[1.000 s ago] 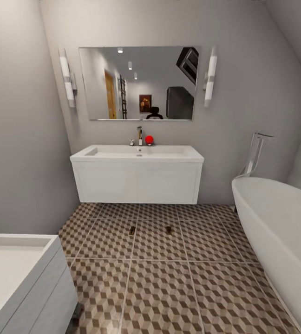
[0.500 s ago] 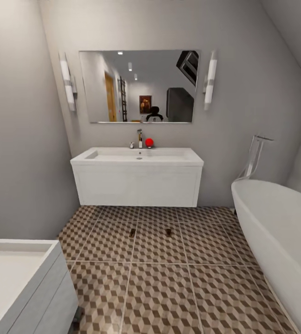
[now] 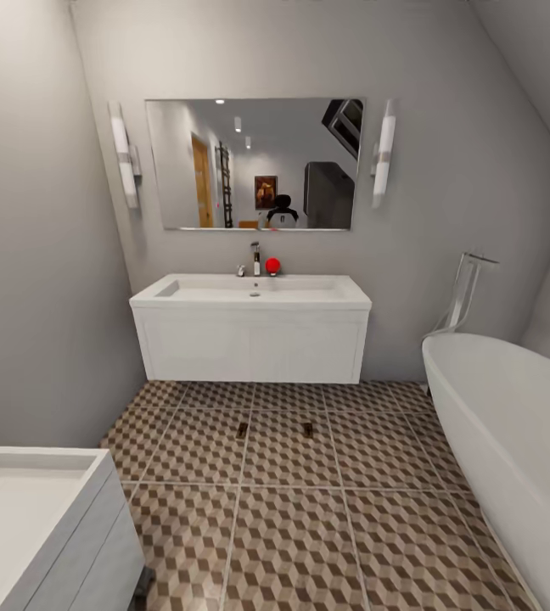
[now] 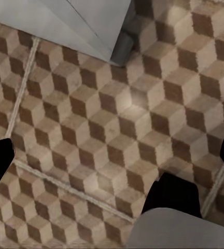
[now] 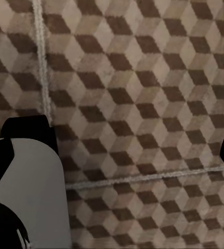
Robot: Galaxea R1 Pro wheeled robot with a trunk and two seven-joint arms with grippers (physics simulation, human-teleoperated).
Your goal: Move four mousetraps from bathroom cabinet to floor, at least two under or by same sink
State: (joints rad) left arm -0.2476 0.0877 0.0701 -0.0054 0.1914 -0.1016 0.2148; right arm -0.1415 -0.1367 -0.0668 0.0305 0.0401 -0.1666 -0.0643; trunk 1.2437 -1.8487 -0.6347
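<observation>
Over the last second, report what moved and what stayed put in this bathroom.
The whole head view has slid down: the mirror and sink sit lower in the picture and look slightly smaller, so the camera moved, apparently backing off or tilting up, not the fixtures. The two mousetraps lie as before on the bathroom floor in front of the sink. Nothing was taken or released.

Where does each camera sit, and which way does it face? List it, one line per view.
Head: up high, facing forward and down at the sink, two mousetraps on the floor, and the bathtub.
Left wrist: above the floor, looking down; the open left gripper shows.
Right wrist: likewise looking down; the open right gripper shows.
Shared: all see the cube-patterned floor.
</observation>
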